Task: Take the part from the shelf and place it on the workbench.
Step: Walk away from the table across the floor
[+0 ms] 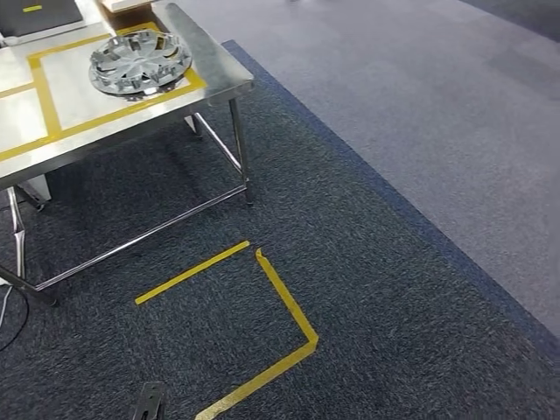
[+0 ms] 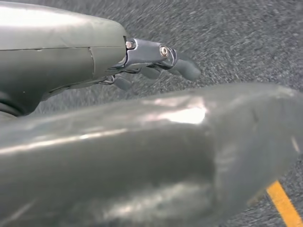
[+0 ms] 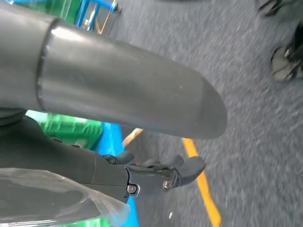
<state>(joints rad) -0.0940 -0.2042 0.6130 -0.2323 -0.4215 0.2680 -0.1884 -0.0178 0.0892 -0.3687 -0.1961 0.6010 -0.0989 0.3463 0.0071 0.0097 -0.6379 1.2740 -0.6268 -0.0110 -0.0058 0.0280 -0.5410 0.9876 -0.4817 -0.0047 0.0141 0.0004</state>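
Two robot hands hang by the robot's sides, and we see nothing held in either: the left robot hand [image 2: 157, 59] has its fingers loosely extended over dark carpet, and the right robot hand [image 3: 157, 172] likewise, fingers apart and slightly curled.

Outward from them lies the carpet with a yellow tape corner [image 1: 283, 302] marked on it, and at far left stands the steel table [image 1: 218, 66], with the part, a silver wheel cover [image 1: 140, 61], resting inside a yellow-taped square on its top.

We judge the placing step done, since the part sits on the table and both hands carry nothing. Any next move calls only for stepping clear, or turning back toward the shelf.

The table is cut off at the left edge, and both wrist views are blurred and largely blocked by the robot's own arm.
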